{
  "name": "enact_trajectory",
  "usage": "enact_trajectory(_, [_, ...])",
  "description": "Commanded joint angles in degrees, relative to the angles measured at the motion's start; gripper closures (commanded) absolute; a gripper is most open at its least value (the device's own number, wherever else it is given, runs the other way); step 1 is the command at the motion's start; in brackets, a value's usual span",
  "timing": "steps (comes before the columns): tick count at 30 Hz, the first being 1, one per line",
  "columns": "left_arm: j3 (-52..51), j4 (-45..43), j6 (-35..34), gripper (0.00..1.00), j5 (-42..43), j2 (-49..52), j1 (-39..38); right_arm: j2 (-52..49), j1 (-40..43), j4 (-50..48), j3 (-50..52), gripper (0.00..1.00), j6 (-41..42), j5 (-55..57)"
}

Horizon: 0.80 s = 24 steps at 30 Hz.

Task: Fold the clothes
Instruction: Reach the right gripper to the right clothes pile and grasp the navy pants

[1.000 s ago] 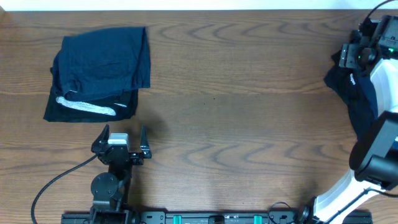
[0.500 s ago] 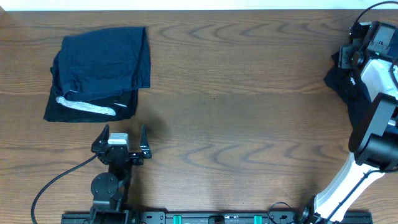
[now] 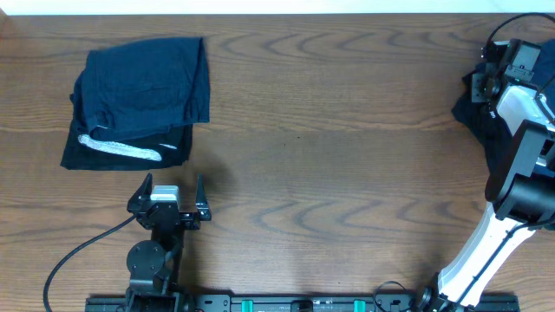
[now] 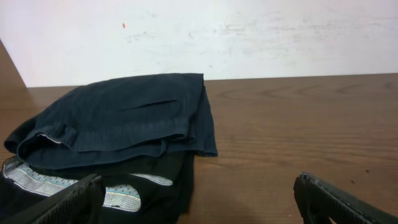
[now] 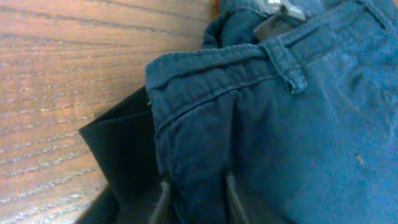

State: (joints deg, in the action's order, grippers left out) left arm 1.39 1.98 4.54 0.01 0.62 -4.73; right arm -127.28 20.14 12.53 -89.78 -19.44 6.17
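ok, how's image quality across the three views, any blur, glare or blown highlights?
Overhead: sharp, evenly lit, faint shadow beside the left gripper; strip beyond the table blown white. Left wrist: folded stack crisp, own fingers dark and soft at the bottom corners. Right wrist: very close, navy shorts seams sharp, fingers blurred, mild sheen on the table.

My black two-finger left end effector [image 3: 171,192] is held above the table, jaws wide apart. My right end effector [image 5: 196,198], arm extended, pinches the navy-blue cloth garment [image 5: 298,137].
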Motion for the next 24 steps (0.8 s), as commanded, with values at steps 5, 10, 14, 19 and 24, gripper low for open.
enact_trajectory(5, [-1.16, 2.12, 0.15, 0.02, -0.68, -0.39, -0.28, -0.35, 0.85, 0.31, -0.85, 0.99, 0.11, 0.28])
enact_trajectory(10, [-1.16, 2.12, 0.15, 0.02, -0.68, -0.39, -0.28, -0.02, 0.85, 0.39, -0.98, 0.99, 0.09, 0.31])
enact_trajectory(14, [-1.16, 2.12, 0.15, 0.02, -0.68, -0.39, -0.28, 3.1, 0.9, 0.31, -1.36, 0.99, 0.13, 0.94])
enact_trajectory(19, [-1.16, 2.12, 0.15, 0.02, -0.68, -0.39, -0.28, 10.64, 0.92, 0.63, -1.36, 0.99, 2.95, 4.66])
enact_trajectory(24, [-1.16, 2.12, 0.15, 0.02, -0.68, -0.39, -0.28, 18.67, 1.53, 3.72, -1.36, 0.99, 3.1, 8.5])
